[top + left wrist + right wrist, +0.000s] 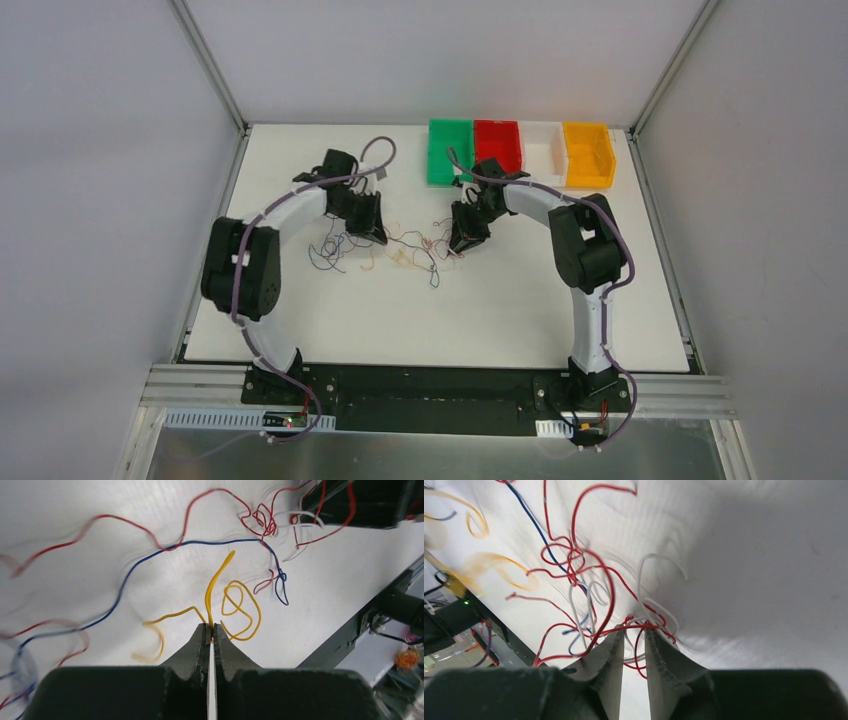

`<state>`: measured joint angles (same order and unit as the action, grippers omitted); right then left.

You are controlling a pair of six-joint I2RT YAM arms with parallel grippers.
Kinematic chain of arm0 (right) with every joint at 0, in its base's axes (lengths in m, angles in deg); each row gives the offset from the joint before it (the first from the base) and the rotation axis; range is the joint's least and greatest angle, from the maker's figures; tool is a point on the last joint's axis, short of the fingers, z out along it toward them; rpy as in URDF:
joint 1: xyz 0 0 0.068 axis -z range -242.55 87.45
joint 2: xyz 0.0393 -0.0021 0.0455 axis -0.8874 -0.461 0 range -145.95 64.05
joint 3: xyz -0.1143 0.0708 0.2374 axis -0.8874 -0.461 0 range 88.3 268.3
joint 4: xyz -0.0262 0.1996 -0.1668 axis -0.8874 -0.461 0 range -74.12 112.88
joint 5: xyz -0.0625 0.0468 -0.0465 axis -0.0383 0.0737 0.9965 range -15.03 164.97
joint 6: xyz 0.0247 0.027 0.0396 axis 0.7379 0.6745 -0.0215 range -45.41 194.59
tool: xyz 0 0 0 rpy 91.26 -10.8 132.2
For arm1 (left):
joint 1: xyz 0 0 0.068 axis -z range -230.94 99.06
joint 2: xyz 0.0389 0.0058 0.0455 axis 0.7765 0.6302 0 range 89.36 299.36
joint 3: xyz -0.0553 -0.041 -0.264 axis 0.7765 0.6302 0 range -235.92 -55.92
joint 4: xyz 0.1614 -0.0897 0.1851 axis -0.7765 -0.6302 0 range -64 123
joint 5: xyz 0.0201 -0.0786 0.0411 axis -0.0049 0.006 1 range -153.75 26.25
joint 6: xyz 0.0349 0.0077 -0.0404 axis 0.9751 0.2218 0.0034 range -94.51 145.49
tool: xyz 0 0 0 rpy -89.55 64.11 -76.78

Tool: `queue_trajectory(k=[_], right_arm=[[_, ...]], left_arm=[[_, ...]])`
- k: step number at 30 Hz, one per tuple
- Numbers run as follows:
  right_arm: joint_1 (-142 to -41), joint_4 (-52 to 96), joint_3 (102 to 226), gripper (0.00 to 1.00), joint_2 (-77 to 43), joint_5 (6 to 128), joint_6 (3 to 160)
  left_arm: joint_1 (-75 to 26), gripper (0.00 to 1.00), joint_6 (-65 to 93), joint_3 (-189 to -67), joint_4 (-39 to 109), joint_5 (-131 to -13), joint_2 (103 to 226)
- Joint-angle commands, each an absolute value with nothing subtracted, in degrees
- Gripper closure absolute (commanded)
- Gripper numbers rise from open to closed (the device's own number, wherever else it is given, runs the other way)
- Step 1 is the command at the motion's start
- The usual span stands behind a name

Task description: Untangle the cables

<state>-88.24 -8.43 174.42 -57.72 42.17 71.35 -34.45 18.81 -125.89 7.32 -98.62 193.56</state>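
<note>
Left claw (210, 626) is pinched fully shut on the yellow cable (214, 587), which rises from its tips and curls into loops just to the right. The right claw (633, 632) is only narrowly parted, with red cables (613, 587) and white cables (659, 556) crossing the gap at its tips. That gap looks wider than any strand, so I judge nothing is clamped there. The step in hand seems to be drawing the yellow strand free. To do that well, the right claw should close on the red-and-white knot to anchor it. The left should then pull slowly and low over the table (450, 320), away to the left, and ease off if the knot starts to drag — the blue cable (225, 541) runs just beyond the yellow's free end and could be swept along. Seen from above, the cables (400, 255) sprawl mid-table between the two claws and out past the left one, well nearer than the bins (497, 140) at the far edge. Their left strands lie out beyond the left claw and the tangle touches the right claw's tips
</note>
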Motion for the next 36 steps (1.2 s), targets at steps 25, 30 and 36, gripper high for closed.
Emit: queue_trajectory(k=[25, 30, 36], right_arm=[[-81.0, -12.4, 184.5, 0.01, -26.1, 24.7, 71.9], [-83.2, -7.1, 184.1, 0.04, -25.2, 19.5, 82.6], [-85.8, -6.3, 180.5, 0.18, -24.1, 17.4, 83.1]], left_arm=[[-28.7, 1.00, 30.8, -148.0, -4.9, -117.8, 172.8], [-24.3, 1.00, 32.4, -149.8, -4.9, -120.4, 174.7], [-22.9, 1.00, 31.8, -152.0, -4.8, -120.0, 176.3]])
